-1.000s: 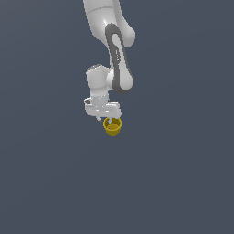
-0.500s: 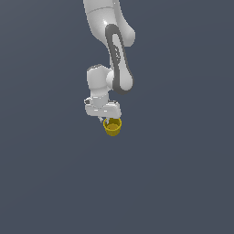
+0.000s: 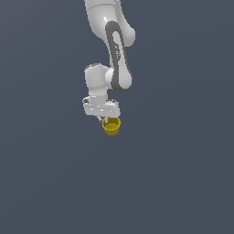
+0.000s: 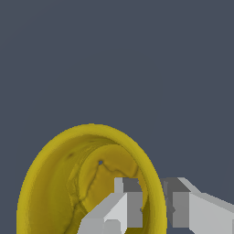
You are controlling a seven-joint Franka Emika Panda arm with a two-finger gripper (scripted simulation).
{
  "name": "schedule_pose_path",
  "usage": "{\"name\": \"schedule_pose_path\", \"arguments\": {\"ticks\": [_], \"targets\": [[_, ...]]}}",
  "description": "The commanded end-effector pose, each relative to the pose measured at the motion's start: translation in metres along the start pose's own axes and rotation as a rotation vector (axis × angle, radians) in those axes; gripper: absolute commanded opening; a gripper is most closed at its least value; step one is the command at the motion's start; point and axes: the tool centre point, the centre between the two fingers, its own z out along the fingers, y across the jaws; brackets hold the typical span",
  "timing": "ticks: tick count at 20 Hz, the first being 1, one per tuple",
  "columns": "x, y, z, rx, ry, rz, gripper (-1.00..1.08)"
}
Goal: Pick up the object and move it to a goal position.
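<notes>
Nothing much has shifted since a second ago. Arm hangs over plain grey ground; gripper pinches the cup's wall, one finger inside. Carry step; next, steady travel to goal.

The exterior view stands well back, looking down at the arm, which hangs from the top edge against plain grey, small in the picture. The wrist view sits just behind the pincer, looking along its fingers at very close range. Both views share the pincer and the yellow cup it grips by the rim.
</notes>
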Motion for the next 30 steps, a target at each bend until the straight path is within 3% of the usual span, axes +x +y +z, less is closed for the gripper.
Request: {"name": "schedule_pose_path", "arguments": {"ticks": [1,11,30], "targets": [[0.007,0.0,-0.007,0.001,0.003,-0.001,-1.0],[0.052,0.008,-0.049,0.0,0.003,0.0,-1.0],[0.181,0.034,-0.163,-0.006,0.002,0.0,-1.0]]}}
